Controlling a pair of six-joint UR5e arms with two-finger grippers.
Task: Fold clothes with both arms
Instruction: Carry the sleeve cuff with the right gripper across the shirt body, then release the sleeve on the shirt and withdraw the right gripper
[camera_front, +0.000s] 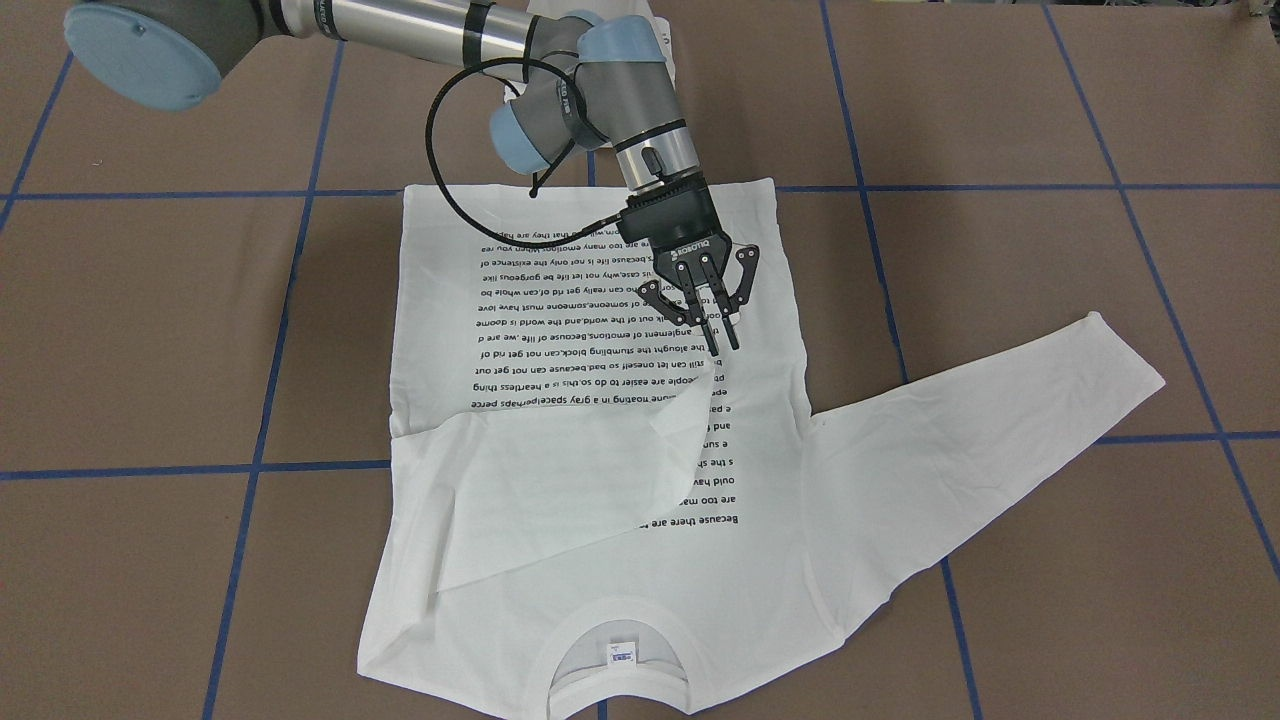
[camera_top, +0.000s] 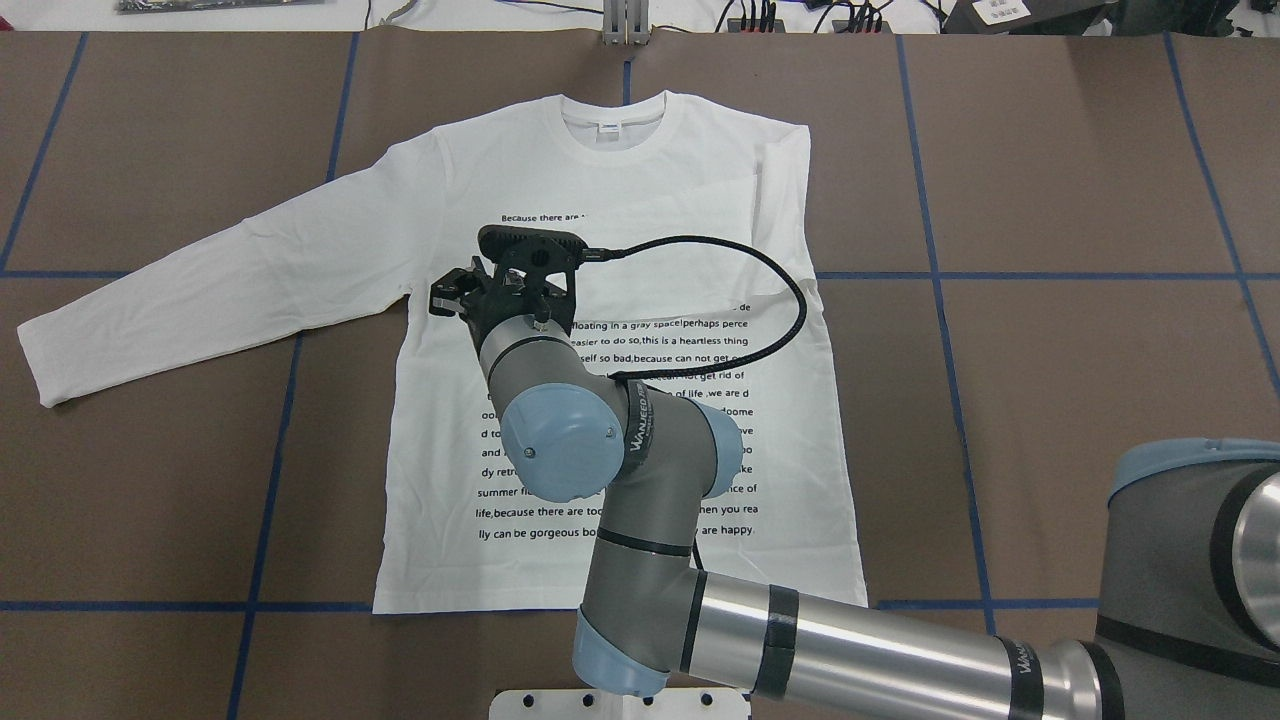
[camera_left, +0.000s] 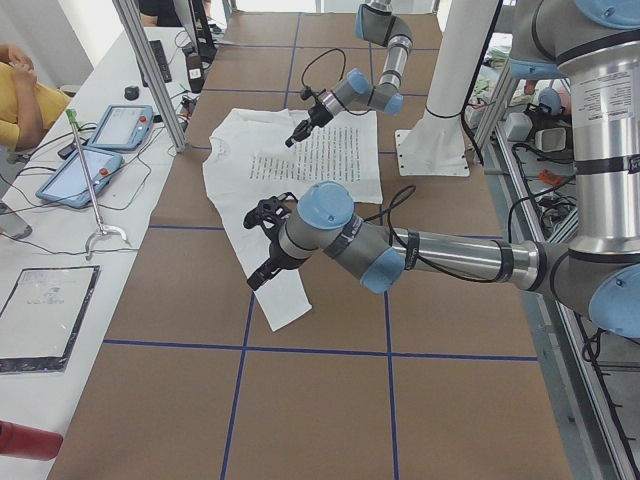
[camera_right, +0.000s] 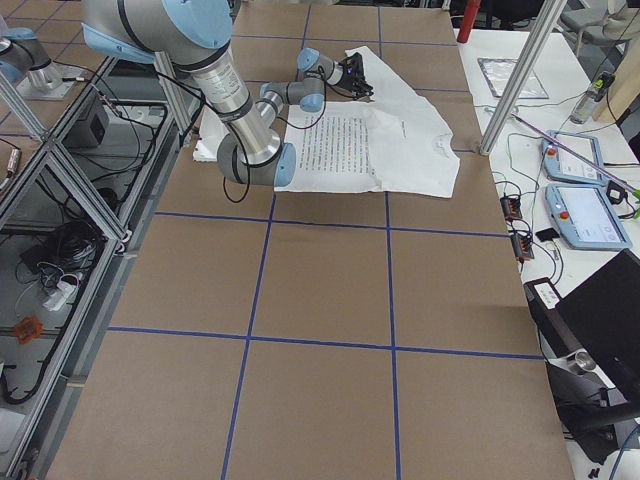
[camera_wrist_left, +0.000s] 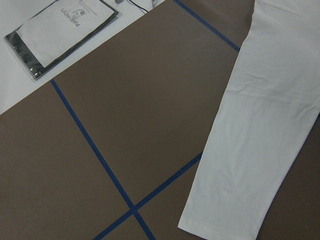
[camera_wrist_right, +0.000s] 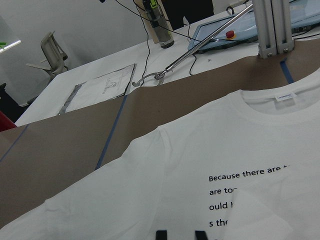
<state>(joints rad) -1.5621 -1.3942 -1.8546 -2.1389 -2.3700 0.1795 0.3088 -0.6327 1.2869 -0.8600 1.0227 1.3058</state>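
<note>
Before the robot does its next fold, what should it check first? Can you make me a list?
1. One sleeve folded in: ok. The folded sleeve lies across the text on the T-shirt.
2. Other sleeve folded in: not ok. The outstretched sleeve lies flat on the table.
3. Cloth clear of the right end effector: ok. Its fingers stand slightly apart with nothing between them.
4. Whether the left end effector is open: cannot tell. It shows only from the side.
5. Flat hem: ok where it shows. The arm hides part of it.
</note>
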